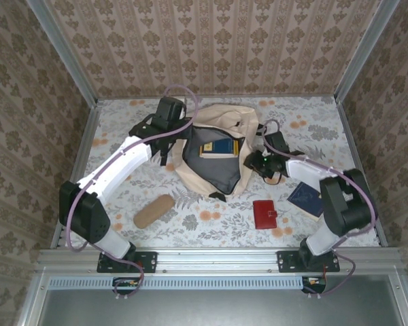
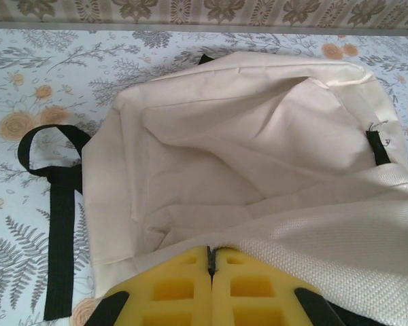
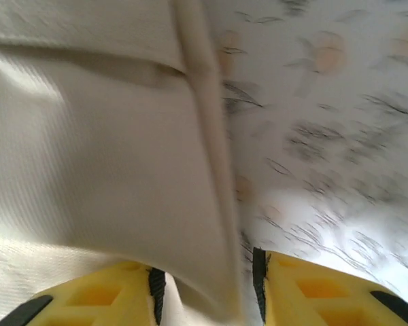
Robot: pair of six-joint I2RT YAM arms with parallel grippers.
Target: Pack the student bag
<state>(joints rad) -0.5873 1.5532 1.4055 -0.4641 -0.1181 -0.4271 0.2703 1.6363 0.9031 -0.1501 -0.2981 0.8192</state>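
Two grippers at the mouth of the student bag, to keep it open for packing

The student bag (image 1: 224,115) lies in the middle of the top view on the desk (image 1: 319,129), its mouth wide, with books (image 1: 219,147) already inside. The left gripper (image 2: 211,252), at the upper left of the bag, has its fingers together and seems to pinch the cream rim; I judge this lifts that side so that the opening does not collapse. The right gripper (image 3: 205,270), at the right edge of the bag, has its fingers apart with the seamed rim between them, not yet clamped. The pencil pouch (image 1: 154,210), the red wallet (image 1: 264,214) and the dark blue booklet (image 1: 304,198) lie on the desk in the lower part of the top view, probably waiting to go in
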